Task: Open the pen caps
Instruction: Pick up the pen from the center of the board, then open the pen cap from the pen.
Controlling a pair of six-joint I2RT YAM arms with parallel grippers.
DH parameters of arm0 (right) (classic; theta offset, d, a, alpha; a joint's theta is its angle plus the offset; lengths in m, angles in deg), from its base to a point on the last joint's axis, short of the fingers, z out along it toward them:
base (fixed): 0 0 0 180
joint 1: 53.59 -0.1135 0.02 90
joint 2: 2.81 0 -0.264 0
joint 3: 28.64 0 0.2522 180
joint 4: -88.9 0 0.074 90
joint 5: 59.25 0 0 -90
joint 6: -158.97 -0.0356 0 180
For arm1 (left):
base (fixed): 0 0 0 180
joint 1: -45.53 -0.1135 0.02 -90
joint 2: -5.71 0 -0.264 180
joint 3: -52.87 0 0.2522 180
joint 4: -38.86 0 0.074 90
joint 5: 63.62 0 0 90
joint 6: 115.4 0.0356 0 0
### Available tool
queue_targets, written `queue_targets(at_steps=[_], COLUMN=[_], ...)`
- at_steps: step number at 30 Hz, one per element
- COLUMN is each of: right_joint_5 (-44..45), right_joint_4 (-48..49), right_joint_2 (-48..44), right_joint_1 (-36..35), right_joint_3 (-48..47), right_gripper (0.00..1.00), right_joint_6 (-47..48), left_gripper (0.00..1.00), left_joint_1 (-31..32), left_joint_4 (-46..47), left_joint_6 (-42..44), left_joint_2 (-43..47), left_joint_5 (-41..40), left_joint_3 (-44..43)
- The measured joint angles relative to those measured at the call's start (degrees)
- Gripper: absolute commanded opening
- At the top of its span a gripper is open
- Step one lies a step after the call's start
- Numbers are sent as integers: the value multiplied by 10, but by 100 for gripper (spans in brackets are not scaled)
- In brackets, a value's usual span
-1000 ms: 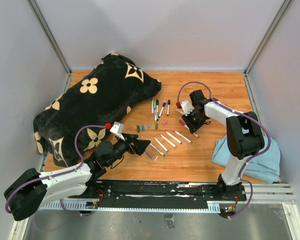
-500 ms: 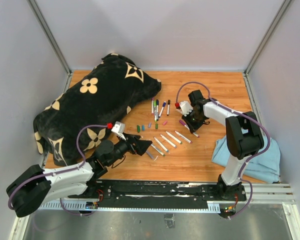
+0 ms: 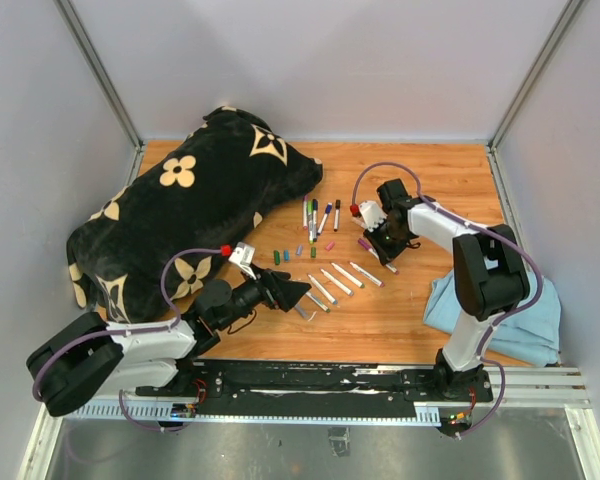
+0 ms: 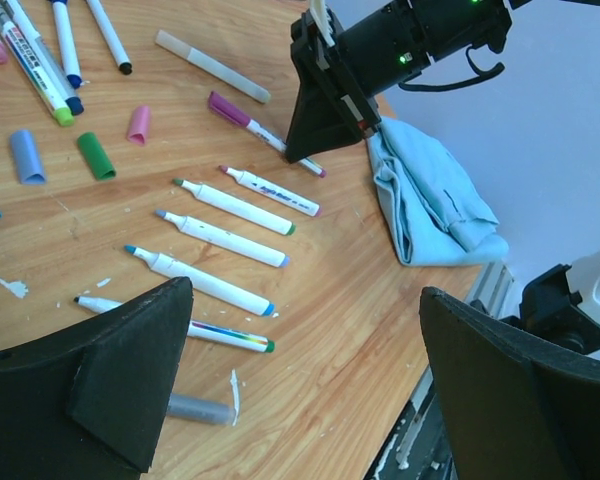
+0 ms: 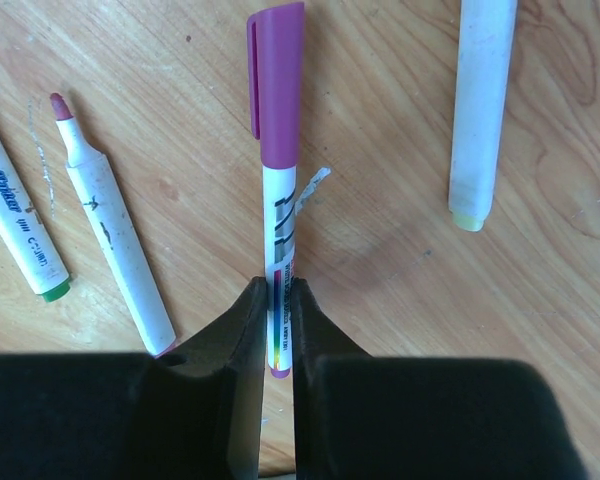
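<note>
- The bench (image 3: 420, 320) carries a black flowered cushion (image 3: 200, 200) from 9 to 11 o'clock. It lies well apart from the work, so I judge it no hindrance.
- The left pincer (image 4: 310, 380) hangs spread wide at 7 o'clock, over the row of bare markers (image 4: 235, 206). It will likely need to travel toward 2 o'clock to take the cap.
- The right pincer (image 5: 277, 300), at 2 o'clock on the bench, is pressed together on a marker barrel (image 5: 279, 220) near its tail end. The marker lies flat on the wood.
- Lifting it level first would give the other pincer room to close around the cap.
- The purple cap (image 5: 277, 80) sits on the far end of that barrel, at 12 o'clock in the right wrist view. Pull straight along the barrel; a sideways tug could twist the thin marker out of the grip.
- Loose caps (image 4: 96, 156) lie near 11 o'clock in the left wrist view.
</note>
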Motion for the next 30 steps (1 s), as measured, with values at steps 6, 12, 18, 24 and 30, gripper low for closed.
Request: queue_targets(at_steps=[6, 12, 18, 24, 30], right_joint_5=[-8, -18, -33, -63, -112], right_joint_4=[3, 6, 8, 12, 23], right_joint_2=[-20, -37, -55, -87, -136], right_joint_1=[0, 0, 0, 0, 0], right_joint_3=[0, 2, 9, 16, 27], right_gripper=[1, 1, 1, 1, 1], right_joint_6=[1, 1, 1, 1, 0], left_gripper=[99, 99, 97, 95, 96], left_joint_1=[0, -3, -16, -29, -40], left_joint_4=[38, 75, 115, 153, 202], left_joint_6=[-14, -26, -39, -56, -84], left_joint_2=[-36, -99, -169, -249, -342], left_joint_5=[6, 19, 34, 36, 36], left_joint_3=[-1, -29, -80, -124, -181])
